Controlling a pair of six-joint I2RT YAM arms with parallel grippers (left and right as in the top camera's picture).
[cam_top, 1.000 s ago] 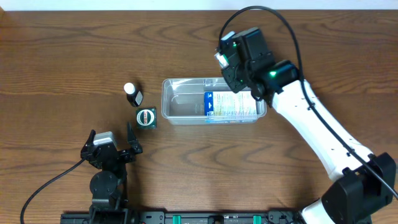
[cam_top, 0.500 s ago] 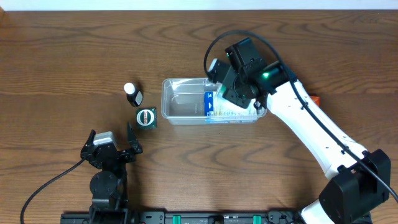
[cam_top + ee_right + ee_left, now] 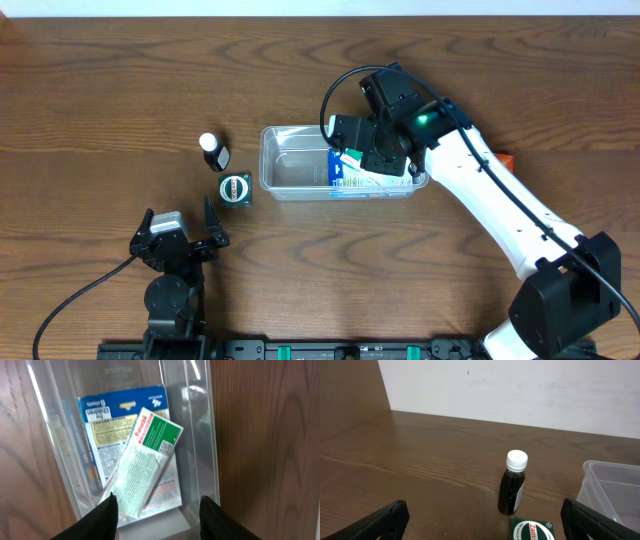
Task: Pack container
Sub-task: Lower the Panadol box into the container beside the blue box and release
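Note:
The clear plastic container lies in the middle of the table. In it a blue-and-white box lies flat at the right end. A smaller green-and-white box rests tilted on top of it. In the right wrist view the green-and-white box lies across the blue box inside the container. My right gripper is open just above them, over the container's right half. My left gripper is open and empty near the table's front, also shown in the left wrist view.
A dark bottle with a white cap stands left of the container, also in the left wrist view. A green square box with a round label lies just in front of it. An orange object shows behind the right arm.
My right gripper came down and toward the front from beyond the container's far edge to over its right half. The green-and-white box it carried now lies on the blue box.

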